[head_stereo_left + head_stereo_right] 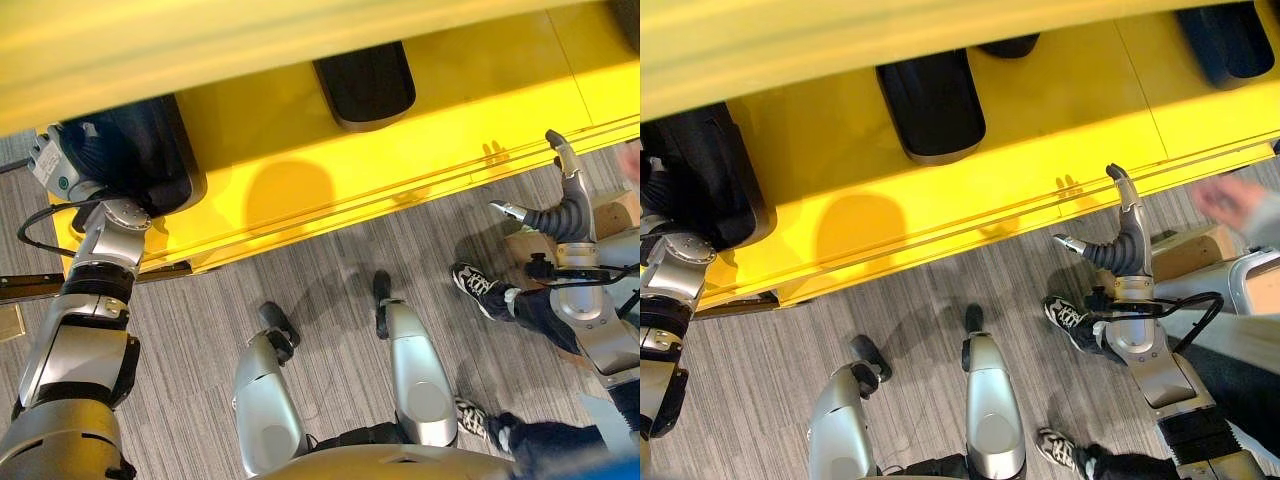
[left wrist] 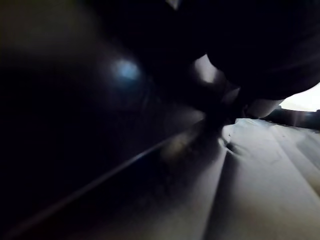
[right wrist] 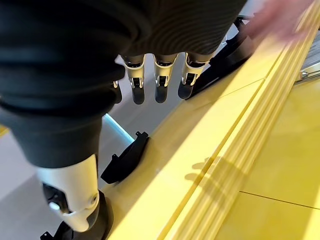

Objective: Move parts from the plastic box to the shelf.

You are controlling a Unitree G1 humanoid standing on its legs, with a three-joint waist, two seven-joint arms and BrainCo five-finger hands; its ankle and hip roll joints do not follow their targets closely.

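**Hands at the yellow shelf, black parts on it**

Right hand (image 1: 1128,240), at right of the head views: raised beside the front edge of the shelf (image 1: 400,140), fingers (image 3: 161,80) nearly straight and relaxed, thumb apart, holding nothing. Left hand (image 1: 60,160), at upper left: set against a large black part (image 1: 150,150) that lies on the shelf at its left end; its fingers are hidden behind the part, so their state cannot be told, and the left wrist view is dark. A second black part (image 1: 365,85) lies at upper centre of the shelf, and a third part (image 1: 1230,40) at upper right. Below the shelf, grey striped floor (image 1: 330,270). At lower right, a person's shoes (image 1: 475,285) and a blurred person's hand (image 1: 1230,200) near the shelf edge. In the right wrist view, more black parts (image 3: 125,157) lie beyond the shelf edge.
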